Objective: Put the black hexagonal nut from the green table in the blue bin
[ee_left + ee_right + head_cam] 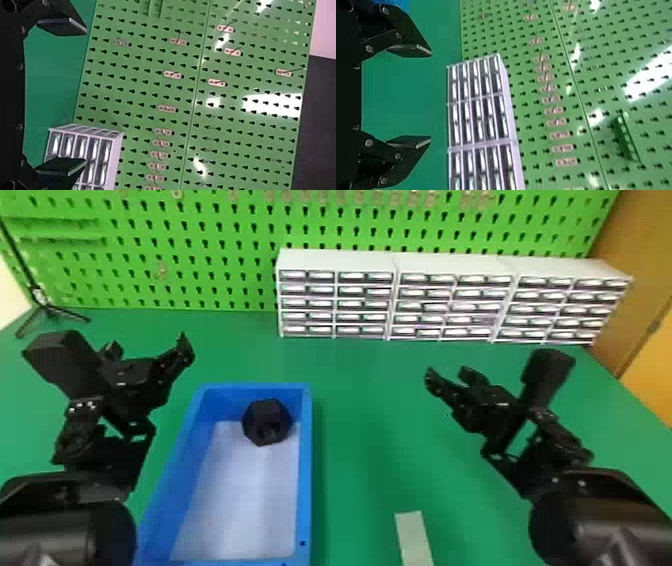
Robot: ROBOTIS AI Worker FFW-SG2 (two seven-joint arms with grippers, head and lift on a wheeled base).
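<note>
The black nut (pixel 267 422) sits in the blue bin (pixel 305 470), four o'clock from the wide, nearer left pincer (pixel 149 341); right pincer (pixel 447 371) wide too.

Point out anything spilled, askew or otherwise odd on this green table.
Nothing looks spilled or damaged; the black hexagonal nut sits inside the blue bin. The one oddity is a pale strip right of it, purpose unclear.

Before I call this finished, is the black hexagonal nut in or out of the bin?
In: the black hexagonal nut sits inside the blue rectangular bin, near its far end.
</note>
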